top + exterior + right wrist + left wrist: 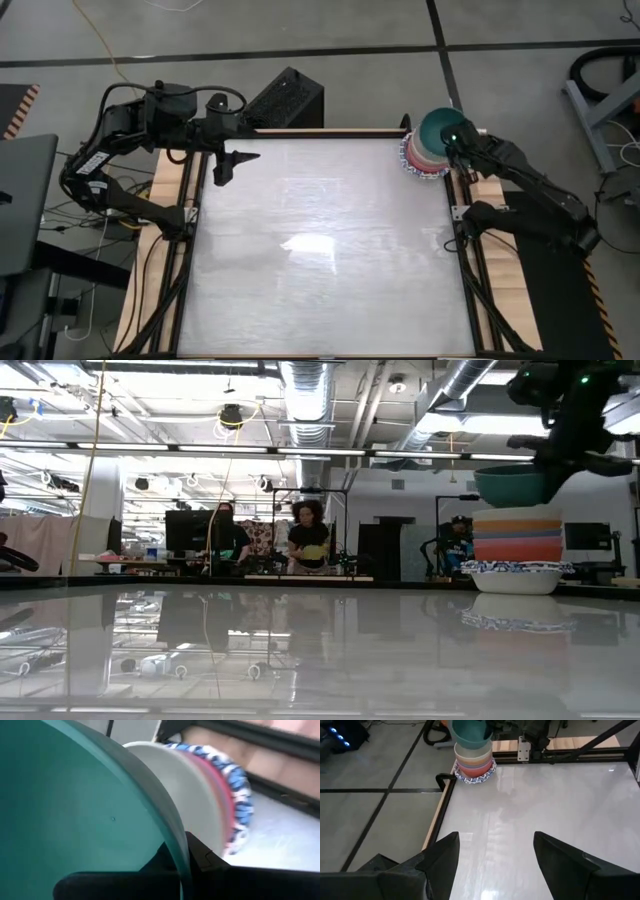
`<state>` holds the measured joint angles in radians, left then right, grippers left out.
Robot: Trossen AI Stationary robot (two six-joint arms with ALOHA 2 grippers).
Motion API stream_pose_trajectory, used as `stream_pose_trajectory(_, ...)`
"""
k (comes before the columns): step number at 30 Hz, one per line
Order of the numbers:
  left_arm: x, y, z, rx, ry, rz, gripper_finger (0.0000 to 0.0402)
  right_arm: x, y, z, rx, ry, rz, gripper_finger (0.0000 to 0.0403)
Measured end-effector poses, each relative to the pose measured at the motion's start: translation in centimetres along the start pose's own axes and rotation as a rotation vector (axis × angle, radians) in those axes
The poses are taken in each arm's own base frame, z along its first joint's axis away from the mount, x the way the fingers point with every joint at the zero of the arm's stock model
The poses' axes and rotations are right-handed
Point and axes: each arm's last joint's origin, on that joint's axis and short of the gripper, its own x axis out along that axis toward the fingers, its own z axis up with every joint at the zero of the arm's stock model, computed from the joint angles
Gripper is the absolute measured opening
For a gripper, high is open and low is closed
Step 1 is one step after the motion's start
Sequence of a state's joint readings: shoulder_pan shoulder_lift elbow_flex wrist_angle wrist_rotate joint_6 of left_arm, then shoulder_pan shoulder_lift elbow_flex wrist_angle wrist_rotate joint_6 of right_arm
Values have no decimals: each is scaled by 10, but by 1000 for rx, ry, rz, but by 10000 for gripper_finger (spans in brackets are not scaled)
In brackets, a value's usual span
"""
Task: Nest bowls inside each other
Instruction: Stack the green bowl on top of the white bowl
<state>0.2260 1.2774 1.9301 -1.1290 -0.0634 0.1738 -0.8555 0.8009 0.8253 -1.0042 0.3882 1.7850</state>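
- While the right gripper [452, 140] pinches the teal bowl's [438, 128] rim, that bowl hangs just above the nested stack [517, 550] at the table's far right corner.
- Left gripper [222, 168] waits open, far left.

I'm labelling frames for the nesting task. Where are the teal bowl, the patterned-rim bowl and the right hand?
teal bowl [512, 484]: low view, outer wall.
patterned-rim bowl [515, 570]: low view, blue-patterned rim.
right hand [452, 140]: high view, fingertips at the teal bowl's rim.

Robotics lab: exposed ducts [310, 390], workstations [190, 535].
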Motion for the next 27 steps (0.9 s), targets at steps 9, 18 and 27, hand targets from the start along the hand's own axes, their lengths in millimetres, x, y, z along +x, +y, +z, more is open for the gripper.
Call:
stream_pose_trajectory(9, 0, 0, 0, -1, 2, 0, 245, 16, 7, -7, -31, 61, -77, 9)
stream_pose_trajectory(18, 0, 0, 0, 7, 2, 1, 245, 26, 9, -9, -42, 55, -124, 9)
stream_pose_trajectory(27, 0, 3, -1, 2, 6, 17, 245, 24, 9, 0, -36, 33, -109, 47)
